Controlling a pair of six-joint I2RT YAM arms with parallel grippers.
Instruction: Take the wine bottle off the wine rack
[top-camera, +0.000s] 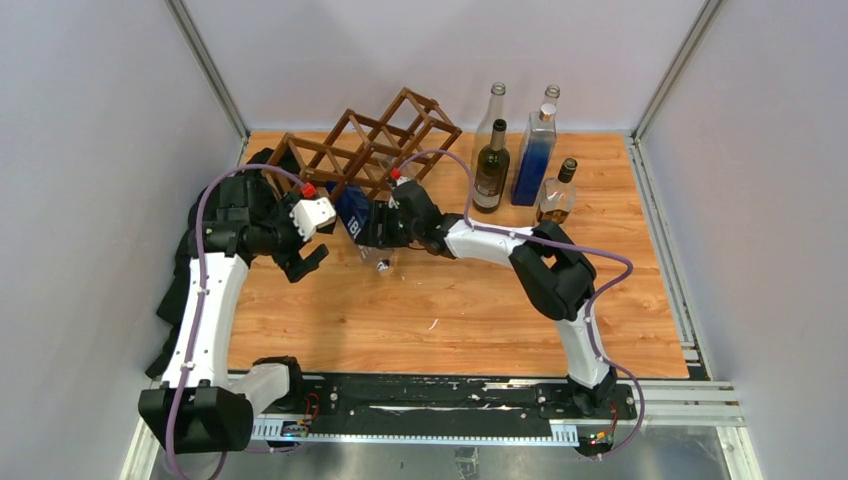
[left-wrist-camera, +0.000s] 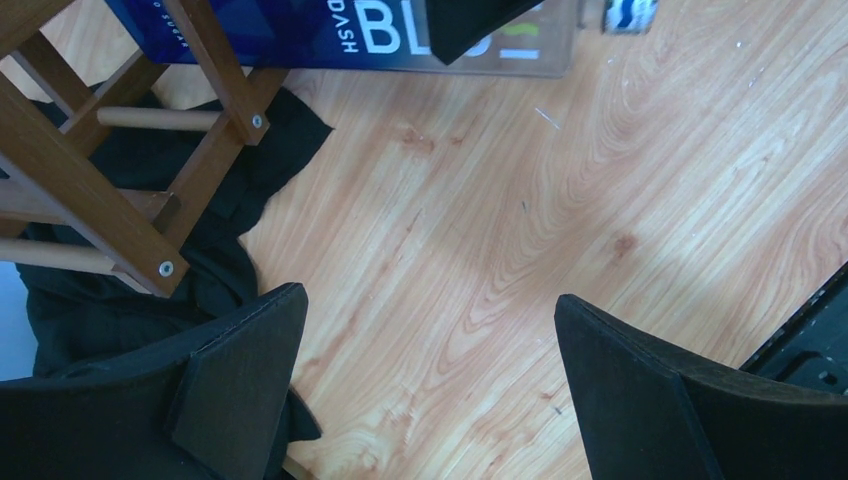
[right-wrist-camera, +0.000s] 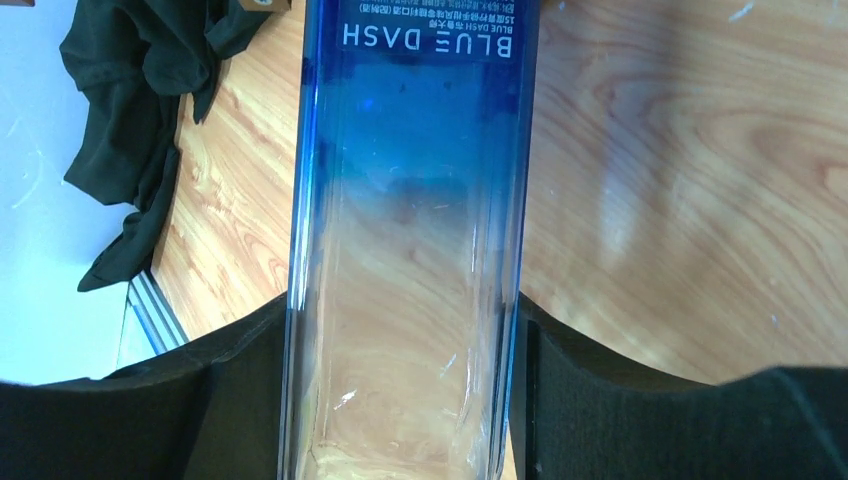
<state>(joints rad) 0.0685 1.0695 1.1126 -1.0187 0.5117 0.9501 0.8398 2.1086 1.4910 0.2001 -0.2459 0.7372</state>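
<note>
The dark brown lattice wine rack (top-camera: 368, 145) stands at the back left of the table; its bars show in the left wrist view (left-wrist-camera: 90, 190). A blue-and-clear "BLUE DASH" wine bottle (top-camera: 352, 218) sticks out of the rack's front. My right gripper (top-camera: 378, 232) is shut on the bottle's clear part (right-wrist-camera: 405, 330), one finger pressed on each side. The bottle also shows in the left wrist view (left-wrist-camera: 330, 35). My left gripper (top-camera: 305, 262) is open and empty just left of the bottle, above bare table (left-wrist-camera: 430, 350).
Several other bottles stand at the back right: a dark green one (top-camera: 491, 170), a blue one (top-camera: 532, 155), a small amber one (top-camera: 557, 195) and clear ones behind. A black cloth (left-wrist-camera: 130, 300) lies under the rack's left end. Grey walls enclose the table.
</note>
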